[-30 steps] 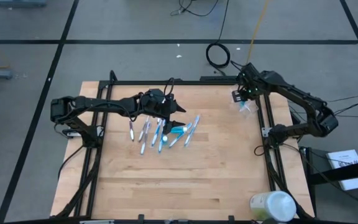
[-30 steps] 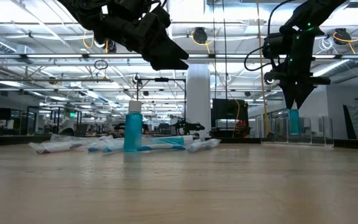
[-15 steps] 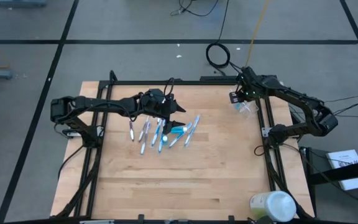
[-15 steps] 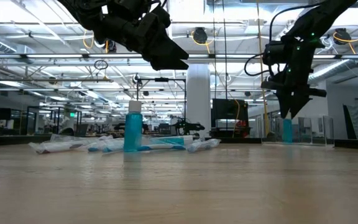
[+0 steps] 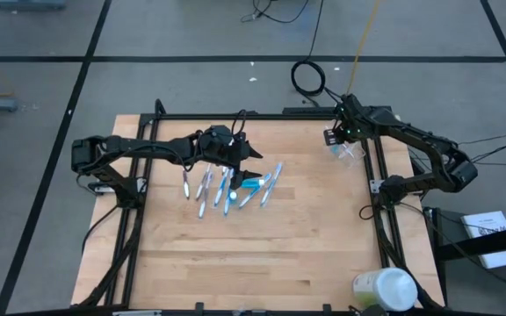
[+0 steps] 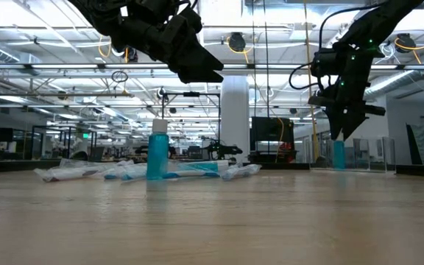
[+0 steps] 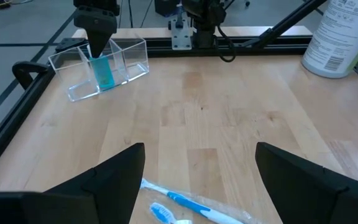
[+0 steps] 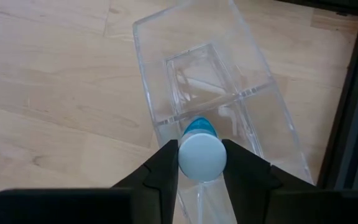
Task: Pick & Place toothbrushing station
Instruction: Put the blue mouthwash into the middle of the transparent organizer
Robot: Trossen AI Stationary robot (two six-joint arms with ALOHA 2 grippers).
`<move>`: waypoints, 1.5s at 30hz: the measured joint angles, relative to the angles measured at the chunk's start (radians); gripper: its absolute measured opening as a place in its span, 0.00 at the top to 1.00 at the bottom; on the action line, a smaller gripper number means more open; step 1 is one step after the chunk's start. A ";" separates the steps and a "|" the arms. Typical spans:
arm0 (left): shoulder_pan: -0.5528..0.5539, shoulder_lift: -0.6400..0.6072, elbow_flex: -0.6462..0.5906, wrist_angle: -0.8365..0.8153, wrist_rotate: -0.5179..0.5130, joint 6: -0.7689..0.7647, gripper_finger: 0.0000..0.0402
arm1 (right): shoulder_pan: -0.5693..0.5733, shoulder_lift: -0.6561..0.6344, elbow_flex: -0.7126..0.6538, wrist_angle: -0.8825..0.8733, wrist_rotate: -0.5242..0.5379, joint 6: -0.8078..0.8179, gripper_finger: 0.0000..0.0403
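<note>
The right end effector [image 8: 199, 163] is hovering over the clear rectangular plastic holder [image 7: 98, 68] at the far right corner of the wooden surface [image 5: 271, 246], its two dark fingers [image 8: 160, 168] flanking the pale cap of a teal tube [image 8: 201, 152] that is standing upright in one compartment of the holder; whether the fingers are pressing on the cap or standing just free of it cannot be told, so its grip cannot be told either. In the left wrist view the same teal tube is standing inside the holder's near compartment, beneath the dark right end effector. The left end effector [image 5: 244, 169] is hanging released, fingers spread wide and holding nothing, above the cluster of slim blue and white toothbrushes [image 5: 213, 186] lying in clear wrappers near the middle of the surface. A white-capped teal tube [image 6: 157, 151] is standing upright among that cluster. A large pale green-and-white round container [image 5: 386, 290] is sitting at the near right corner of the surface, well apart from the rest.
</note>
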 joint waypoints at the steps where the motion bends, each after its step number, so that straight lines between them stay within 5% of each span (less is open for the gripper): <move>1: 0.000 0.000 0.000 0.000 0.000 0.000 0.23 | 0.000 0.000 0.000 0.000 0.000 -0.001 0.73; 16: 0.000 0.000 0.000 0.000 0.000 0.000 0.23 | 0.000 -0.041 -0.005 -0.005 -0.002 -0.020 0.72; 29: 0.000 0.000 0.000 -0.001 0.000 0.000 0.23 | 0.001 -0.114 -0.006 -0.017 -0.008 -0.037 0.57; 39: 0.000 0.000 0.000 -0.001 0.000 0.000 0.23 | 0.000 -0.159 -0.005 -0.018 -0.007 -0.055 0.54; 45: 0.000 0.000 0.000 -0.008 0.000 0.000 0.23 | 0.000 -0.269 -0.003 -0.017 -0.104 -0.063 0.54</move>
